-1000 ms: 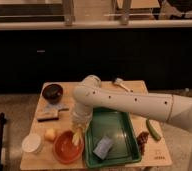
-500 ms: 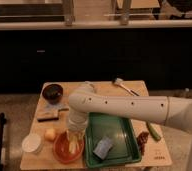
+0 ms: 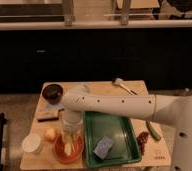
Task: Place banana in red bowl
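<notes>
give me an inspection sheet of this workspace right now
surface: small wooden table, crowded with items.
job's things: red bowl at the table's front left; banana pale yellow, held in the gripper over the bowl.
clutter: green tray holding a blue-grey sponge; dark bowl at back left; white cup; small round yellow fruit; brush at the back; green vegetable and a reddish item at the right edge; flat dark item left of the arm.
grippers: pincer pointing down over the red bowl, at the banana.
cables: nothing seen.
surroundings: dark cabinets behind; speckled floor.
</notes>
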Available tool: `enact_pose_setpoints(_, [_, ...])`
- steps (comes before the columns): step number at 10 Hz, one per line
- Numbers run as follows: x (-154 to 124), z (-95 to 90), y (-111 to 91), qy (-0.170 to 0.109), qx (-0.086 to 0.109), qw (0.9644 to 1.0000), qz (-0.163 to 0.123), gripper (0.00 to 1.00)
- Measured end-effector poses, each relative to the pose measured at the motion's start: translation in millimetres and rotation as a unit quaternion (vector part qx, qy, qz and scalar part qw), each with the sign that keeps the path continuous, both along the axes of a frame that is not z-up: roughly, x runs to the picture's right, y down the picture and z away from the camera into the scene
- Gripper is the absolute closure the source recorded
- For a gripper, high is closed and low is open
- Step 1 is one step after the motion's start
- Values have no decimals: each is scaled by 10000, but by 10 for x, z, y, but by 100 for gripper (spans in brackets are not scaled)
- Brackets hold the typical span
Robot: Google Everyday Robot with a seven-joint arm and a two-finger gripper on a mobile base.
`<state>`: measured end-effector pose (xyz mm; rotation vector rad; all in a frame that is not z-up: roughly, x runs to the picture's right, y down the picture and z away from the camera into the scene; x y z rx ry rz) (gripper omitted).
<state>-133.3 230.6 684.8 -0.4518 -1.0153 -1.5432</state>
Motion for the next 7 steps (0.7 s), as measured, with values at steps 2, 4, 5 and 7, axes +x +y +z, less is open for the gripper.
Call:
enact_pose_setpoints(2, [-101, 77, 21, -71, -56, 10000, -29, 100])
enact_pose_setpoints(4, [-138, 148, 17, -82, -126, 9999, -30, 100])
enact_pose_setpoints(5, [-138, 189, 22, -80, -178, 9998, -34, 97])
enact_pose_setpoints(7, [-124, 274, 42, -80, -282, 9996, -56, 77])
